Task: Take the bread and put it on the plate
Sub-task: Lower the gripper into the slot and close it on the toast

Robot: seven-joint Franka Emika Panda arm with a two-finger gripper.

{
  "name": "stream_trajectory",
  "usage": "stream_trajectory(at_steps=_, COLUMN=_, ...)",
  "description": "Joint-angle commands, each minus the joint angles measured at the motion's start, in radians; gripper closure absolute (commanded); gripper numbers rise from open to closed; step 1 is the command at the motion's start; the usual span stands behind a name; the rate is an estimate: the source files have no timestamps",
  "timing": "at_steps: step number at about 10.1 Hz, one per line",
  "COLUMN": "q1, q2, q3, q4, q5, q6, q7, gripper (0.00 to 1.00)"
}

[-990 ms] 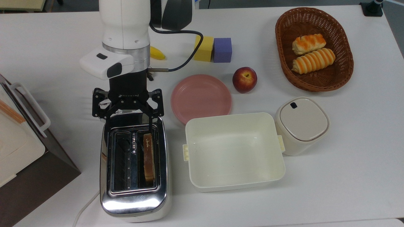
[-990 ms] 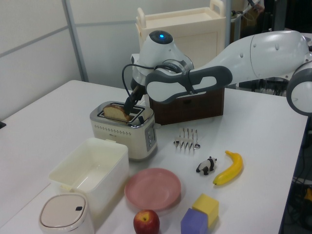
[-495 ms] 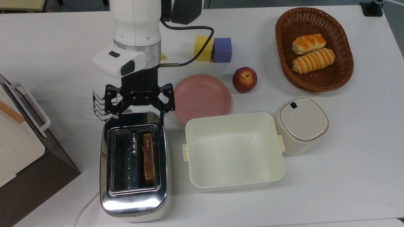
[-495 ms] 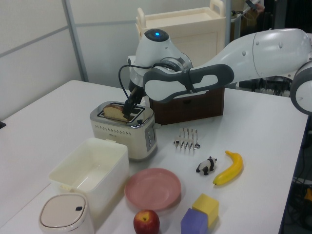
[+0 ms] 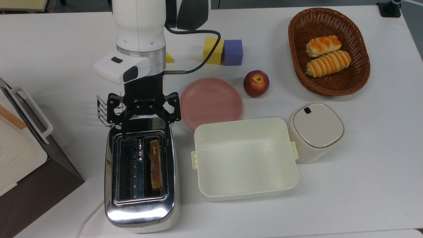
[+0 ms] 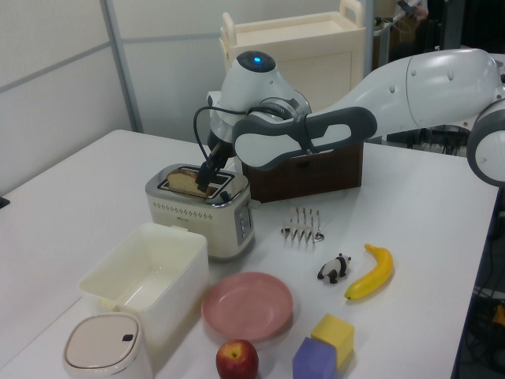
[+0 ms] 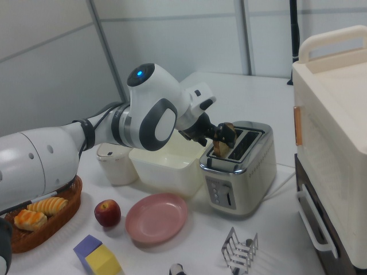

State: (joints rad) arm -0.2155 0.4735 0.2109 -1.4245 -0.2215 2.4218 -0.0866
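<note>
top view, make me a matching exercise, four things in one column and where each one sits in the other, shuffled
Things:
1. bread
2. plate
3. striped rolls
4. apple

Places:
A. in the wicker basket
B. standing in a slot of the toaster
C. on the table between the plate and the basket
D. on the table beside the cream tub, with nothing on it

Pairs: 1-B, 2-D, 3-A, 4-C

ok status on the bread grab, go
Gripper open over the toaster's end, fingers straddling the slots. Bread upright in its slot, not gripped. Plate bare, beside the toaster.
</note>
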Motion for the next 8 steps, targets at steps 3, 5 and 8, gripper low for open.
stream_trajectory(at_steps=3, q1=-0.013, q2=0.008, q3=0.007, q4=-0.008, q5=-0.053, q6=0.056, q7=0.019, gripper=0.0)
stream_trajectory(at_steps=5, q1=-0.015, q2=0.02, q3=0.013, q4=-0.01, q5=-0.073, q6=0.057, q7=0.022, gripper=0.0)
stream_trajectory(at_steps=8, q1=-0.015, q2=0.027, q3=0.034, q4=-0.008, q5=-0.084, q6=0.074, q7=0.024, gripper=0.0)
